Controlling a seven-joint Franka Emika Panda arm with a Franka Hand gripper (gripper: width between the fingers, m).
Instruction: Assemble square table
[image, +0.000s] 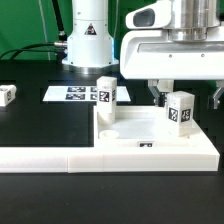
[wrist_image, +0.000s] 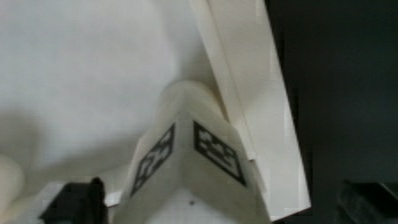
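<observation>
The pincer (image: 187, 98) hangs spread wide, released. Its dark fingers (image: 157, 96) stand clear on either side of an upright leg (image: 180, 109), with a gap on both flanks and nothing gripped. That leg is a short white block with black-and-white tags. It stands on the square table slab (image: 150, 135), toward the near side on the exterior view's right.

A second leg (image: 107, 97) stands upright at the slab's far corner on the exterior view's left, and a round socket (image: 108, 131) sits open just in front of it. The slab's near edge lies against the long white L-shaped barrier (image: 40, 155), so there's no room to move that way.

A third leg (image: 7, 95) rests well apart on the black tabletop (image: 30, 125), with free space around it. The marker board (image: 72, 94) lies flat behind.

In the wrist view the tagged block stands just beside the raised rim (wrist_image: 240, 80). The plastic is smooth and matte white, with dark tabletop beyond.
</observation>
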